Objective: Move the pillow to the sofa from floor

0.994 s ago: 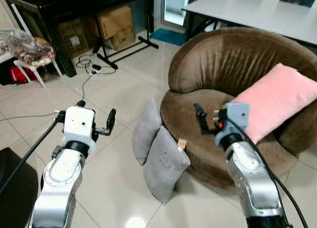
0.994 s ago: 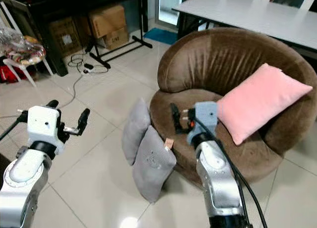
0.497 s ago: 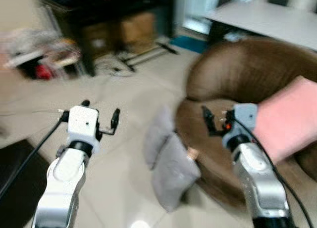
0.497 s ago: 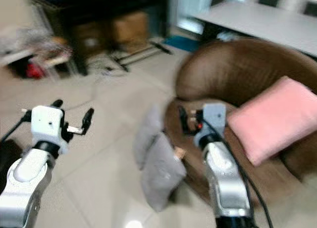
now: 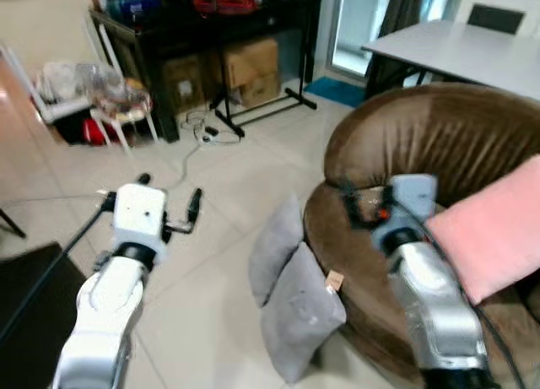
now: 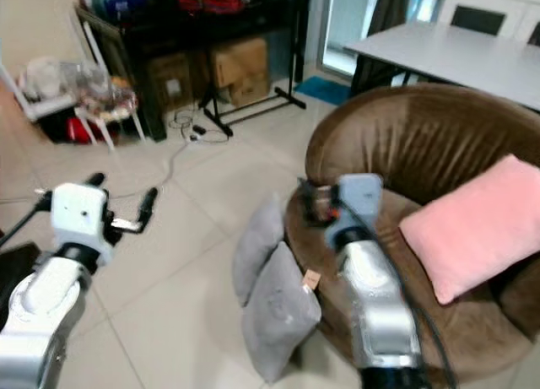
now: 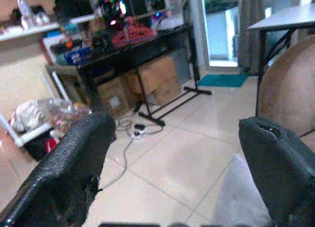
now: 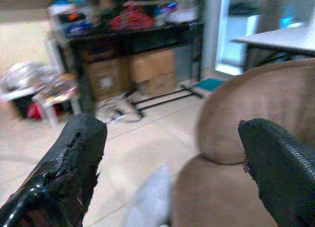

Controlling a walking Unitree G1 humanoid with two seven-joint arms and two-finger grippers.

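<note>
Landmark = brown round sofa [image 5: 439, 144].

Two grey pillows [image 5: 299, 309] on the tile floor [image 5: 211, 237], upright, leaning against sofa's front edge. Front one touches the sofa base; 2nd grey pillow [image 5: 277, 245] sits just behind it, touching it, also against the sofa. Small tag [image 5: 334, 280] on the front pillow's upper corner.

Pink pillow [image 5: 489, 237] already on the sofa seat, propped against the backrest.

Left gripper [image 5: 169, 205] raised over bare floor, well apart from sofa and pillows. Fingers spread wide, nothing between them; left wrist view shows both pads [image 7: 69, 168] far apart w/ floor in the gap.

Right gripper [image 6: 310, 199] up over the sofa's front rim/seat, above and just beside the grey pillows, not touching them. Fingers wide apart, empty; right wrist view: pads [image 8: 74, 163] split, sofa back and a bit of grey pillow seen thru the gap.

Bkgd, away from sofa: black shelf unit [image 5: 211, 26] w/ cardboard boxes [image 5: 249, 64] under it, cables [image 5: 198, 136] on floor, white chair w/ bags [image 5: 93, 89]. White table [image 5: 456, 51] behind the sofa.
</note>
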